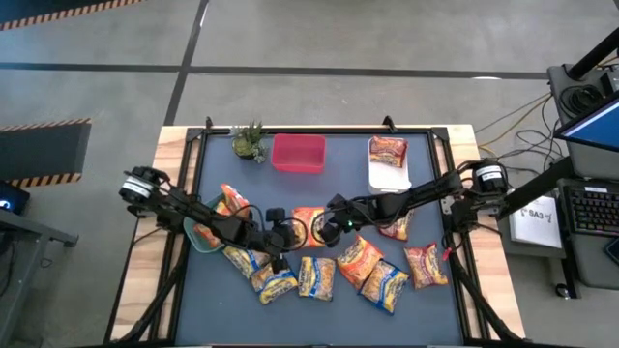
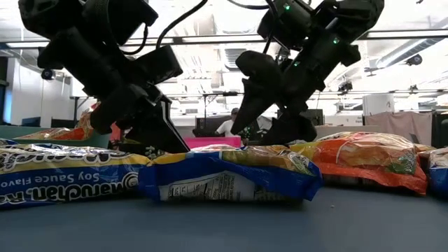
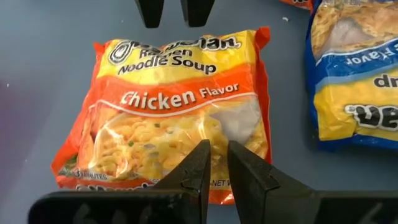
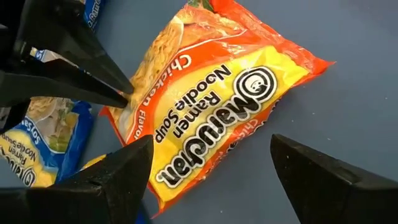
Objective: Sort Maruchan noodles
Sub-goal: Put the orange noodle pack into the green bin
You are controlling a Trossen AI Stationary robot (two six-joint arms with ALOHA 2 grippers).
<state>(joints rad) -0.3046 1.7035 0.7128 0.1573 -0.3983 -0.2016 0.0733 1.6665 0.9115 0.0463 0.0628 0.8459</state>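
Two sets of fingers meet over one orange chicken-flavour packet [image 3: 168, 118] lying flat on the counter [image 1: 426, 184] near the middle. The left fingers [image 3: 214, 165] are drawn almost together, only a narrow slit between them, with their tips over the packet's lower edge; whether a fold of the wrapper is pinched there I cannot tell. From these tips the packet runs straight ahead, its long axis across the line of the fingers and the printed heading at the far end.

The right fingers [image 4: 211, 168] stand wide apart and hold nothing. The same packet lies just beyond them, slanting across the gap between them rather than in line with it, its brand-name end nearest them and near the middle of the gap. The left arm's dark tips show at the packet's far long edge in that view.

Both arms are about equally near; the right one, already spread, looks better placed to close across the packet's short side, though that is a judgement.

Outward from the fingers, a yellow-and-blue packet [image 3: 354, 68] lies beside the orange one, close but apart. More packets [image 1: 368, 271] are scattered toward the near edge of the counter. The wrapper is crinkly and glossy, with noodles pictured on its front, so it will likely slip and buckle when squeezed.
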